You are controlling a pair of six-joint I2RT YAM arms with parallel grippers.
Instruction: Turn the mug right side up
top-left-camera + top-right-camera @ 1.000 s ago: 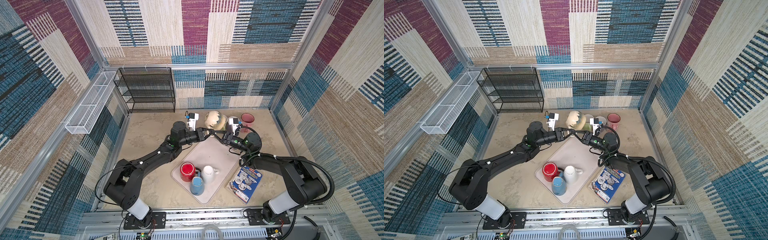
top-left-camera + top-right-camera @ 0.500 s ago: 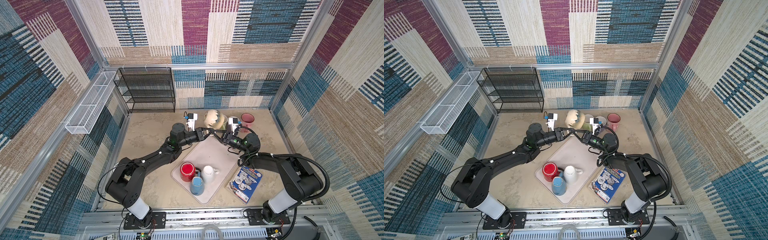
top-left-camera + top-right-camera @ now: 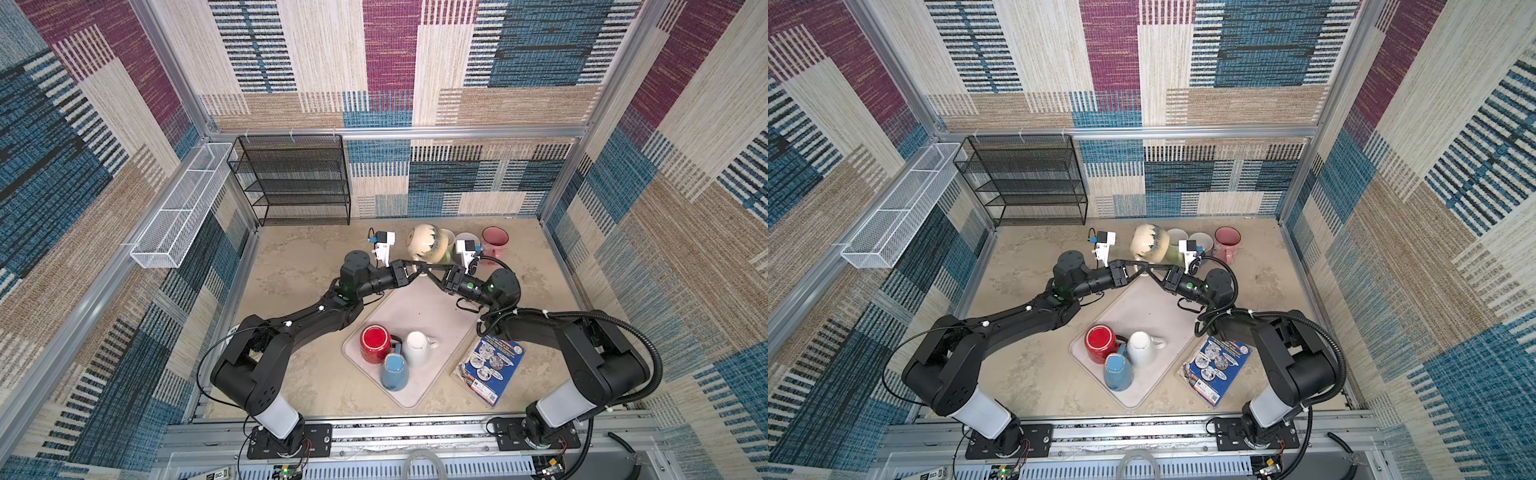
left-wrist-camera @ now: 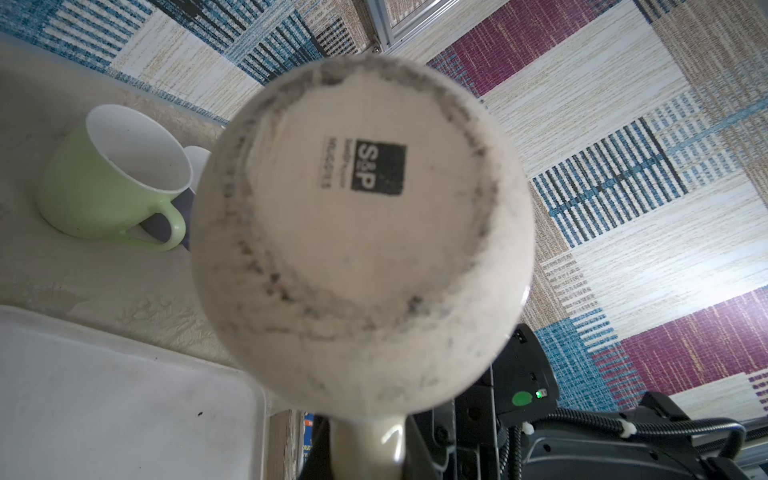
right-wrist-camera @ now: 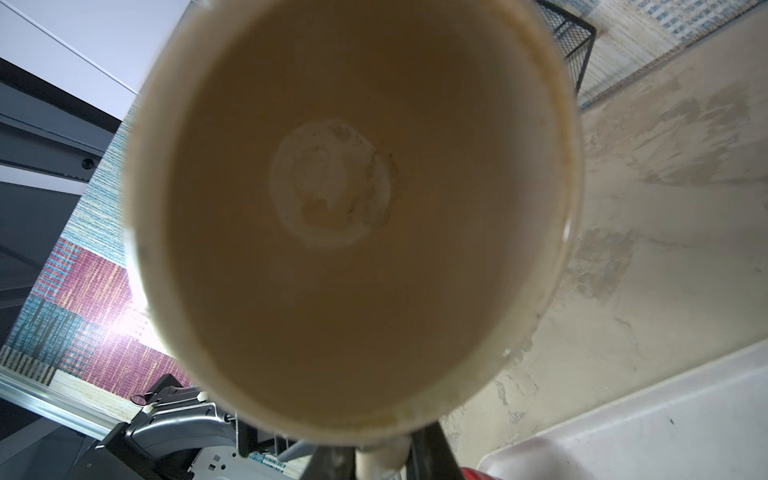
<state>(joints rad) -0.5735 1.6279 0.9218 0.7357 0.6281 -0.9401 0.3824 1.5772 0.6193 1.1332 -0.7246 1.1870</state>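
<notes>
Position of the task item: the cream ceramic mug (image 3: 424, 245) (image 3: 1148, 243) with blue-grey drip glaze is held on its side between the two arms, over the far end of the worktop (image 3: 299, 257), just beyond the far corner of the pale rectangular plastic tray (image 3: 415, 299). Its stamped base (image 4: 361, 232) faces the left wrist camera. Its open mouth (image 5: 349, 208) faces the right wrist camera. The mug body is clear of the worktop.

Left gripper (image 3: 417, 268) (image 3: 1140, 269) (image 4: 365, 453): the jaws are closed on the mug handle, which sits between the dark fingers in the left wrist view.

Right gripper (image 3: 434, 271) (image 3: 1156, 272) (image 5: 376, 461): the jaws are clamped on the same handle from the opposite side. In both top views the two sets of fingers meet tip to tip under the mug.

Adjacent items:
- A light green ceramic mug (image 3: 446, 245) (image 4: 112, 174) stands upright just beside the cream ceramic mug.
- A pink mug (image 3: 494, 241) stands upright further toward the right wall.
- On the near end of the tray, a red mug (image 3: 375, 341), a white mug (image 3: 417, 347) and a blue mug (image 3: 394, 370) stand inverted, grouped closely together.
- A blue printed packet (image 3: 492, 370) lies flat on the worktop beside the tray.
- A black wire-mesh shelf rack (image 3: 297, 178) stands at the back wall.
</notes>
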